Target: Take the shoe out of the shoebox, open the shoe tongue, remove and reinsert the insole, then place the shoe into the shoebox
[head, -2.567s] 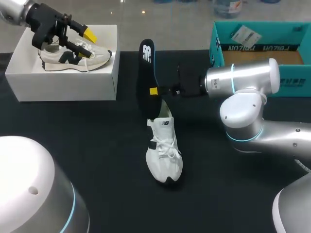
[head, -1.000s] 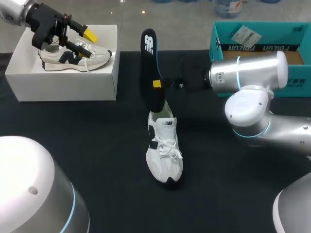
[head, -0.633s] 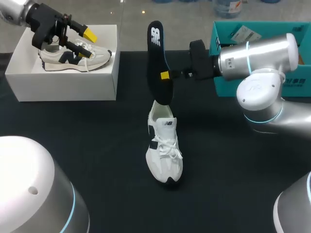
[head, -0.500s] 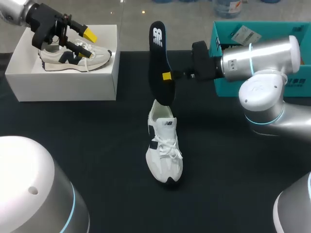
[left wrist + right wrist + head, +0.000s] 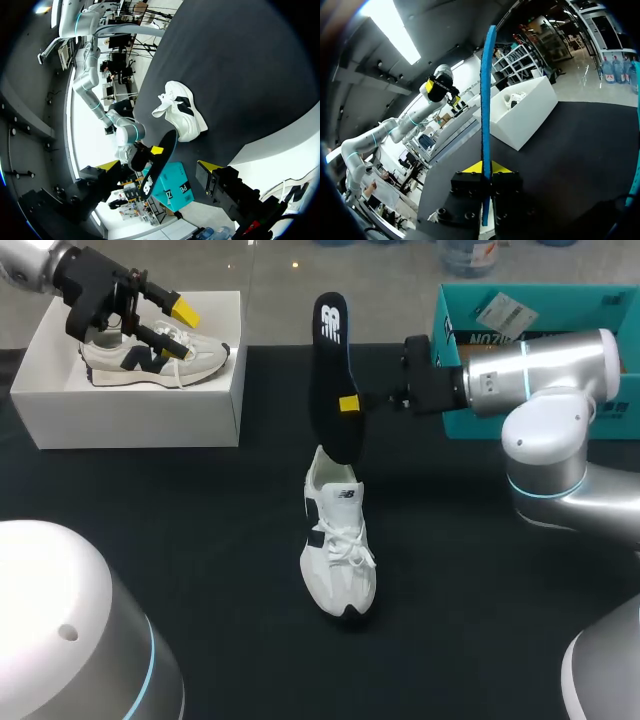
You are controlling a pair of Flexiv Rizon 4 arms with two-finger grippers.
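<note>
Black insole (image 5: 335,380) with a white logo near its upper end, stood on end in the air and clamped at mid-length by the right gripper (image 5: 350,405), one yellow-tipped finger on each face. From the right wrist, the same insole (image 5: 485,115) edge-on: a thin blue strip rising straight up out of the narrow gap between the two fingers. Lower end just over the heel opening of the white shoe (image 5: 338,545) in the head view; touching or apart cannot be told.

White shoe upright on its sole near the middle of the black table (image 5: 200,540), heel toward the far side, dark toe toward the robot, laces loose over the tongue. In the left wrist view, shoe (image 5: 182,112) on the cloth with the raised insole (image 5: 157,167) beside it.

Right arm in from the right side, forearm level, crossing in front of the teal box (image 5: 455,320) at the far right of the table.

At the far left, white shoebox (image 5: 130,410) with a cream shoe with dark side marks (image 5: 150,358) lying inside. Left gripper (image 5: 178,328) over that shoe, fingers spread wide with nothing between them; both fingers high in the air, well clear of the shoe.
</note>
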